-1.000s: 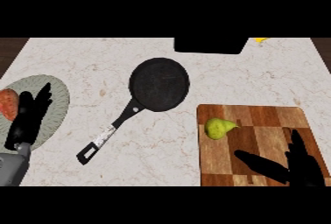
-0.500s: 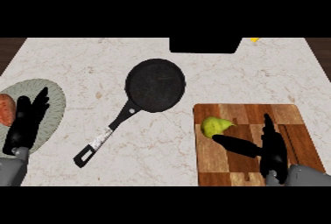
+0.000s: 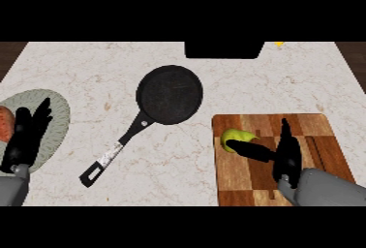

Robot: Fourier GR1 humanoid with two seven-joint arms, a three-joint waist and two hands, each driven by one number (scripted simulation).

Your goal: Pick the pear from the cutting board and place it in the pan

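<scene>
A yellow-green pear (image 3: pixel 232 137) lies on the left part of the wooden cutting board (image 3: pixel 247 181). My right hand (image 3: pixel 286 156) is over the board, open, its thumb stretched left and touching the pear's lower right side, its fingers pointing up past the pear. The black pan (image 3: pixel 170 94) sits up and to the left of the board, its handle (image 3: pixel 111 156) running down-left. My left hand (image 3: pixel 27 137) rests open at the far left, fingers up, over a plate.
A pale green plate (image 3: pixel 58 117) with a reddish item (image 3: pixel 5 124) on it lies at the left edge under my left hand. A black box (image 3: pixel 223 49) and a small yellow thing (image 3: pixel 280 44) stand at the counter's back edge.
My right hand has moved up and left across the board until its thumb reaches the pear. The left hand has barely shifted.
</scene>
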